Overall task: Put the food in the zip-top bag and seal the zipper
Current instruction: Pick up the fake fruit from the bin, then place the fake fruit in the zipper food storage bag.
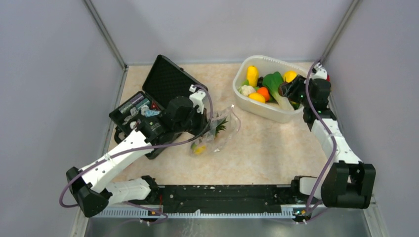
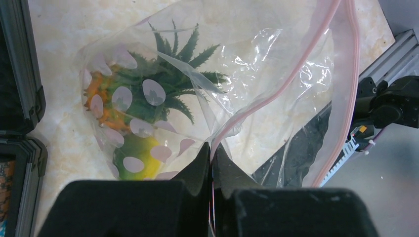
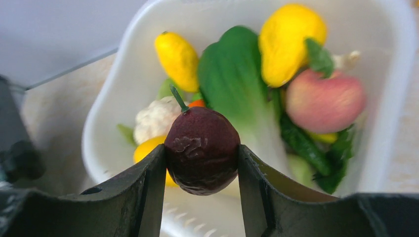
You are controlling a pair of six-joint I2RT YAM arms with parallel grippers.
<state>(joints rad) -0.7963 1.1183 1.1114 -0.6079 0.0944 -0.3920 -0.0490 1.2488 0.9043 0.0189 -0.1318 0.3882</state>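
Observation:
The zip-top bag (image 1: 220,129) lies crumpled left of the table's middle, with a pineapple (image 2: 148,94) and a yellow-green fruit (image 2: 141,158) inside. My left gripper (image 2: 212,150) is shut on the bag's pink zipper (image 2: 291,79) at the mouth edge, lifting it. My right gripper (image 3: 201,148) is shut on a dark plum (image 3: 202,140) and hovers over the white tub (image 1: 269,114). More food sits in the tub: a yellow mango (image 1: 252,75), cauliflower (image 1: 246,90), an orange (image 1: 263,92), a green leafy stalk (image 1: 272,81) and a peach (image 3: 323,101).
An open black case (image 1: 163,79) holding small items stands at the left, right beside the left arm. Grey walls enclose the table on three sides. A black rail (image 1: 222,192) runs along the near edge between the arm bases.

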